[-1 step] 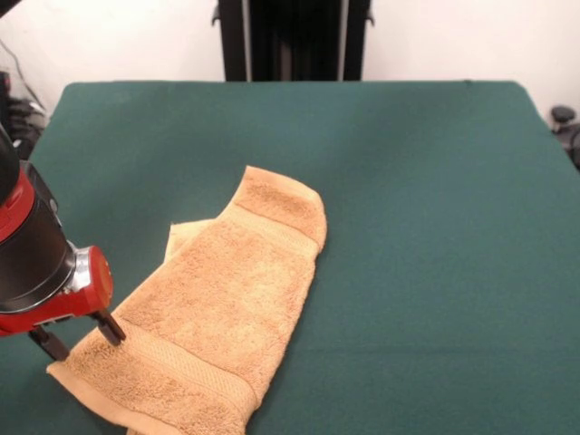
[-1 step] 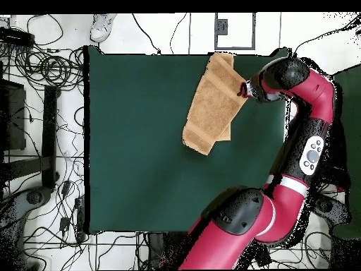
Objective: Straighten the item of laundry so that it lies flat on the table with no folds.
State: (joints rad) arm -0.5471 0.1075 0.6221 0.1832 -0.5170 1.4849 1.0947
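Green table (image 1: 435, 181) cloth is mostly bare, with the folded towel (image 1: 217, 308) lying doubled over at the near-left. The gripper (image 1: 77, 337) is parked at its near-left edge, fingers spread, nothing pinched yet. Grabbing step, probably; the top layer needs pinching and peeling open.

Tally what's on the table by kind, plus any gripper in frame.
Towels: 1, the tan-orange towel, folded over on itself on the green table
Grippers: 1, the gripper, fingers apart at the towel's edge
Total: 2
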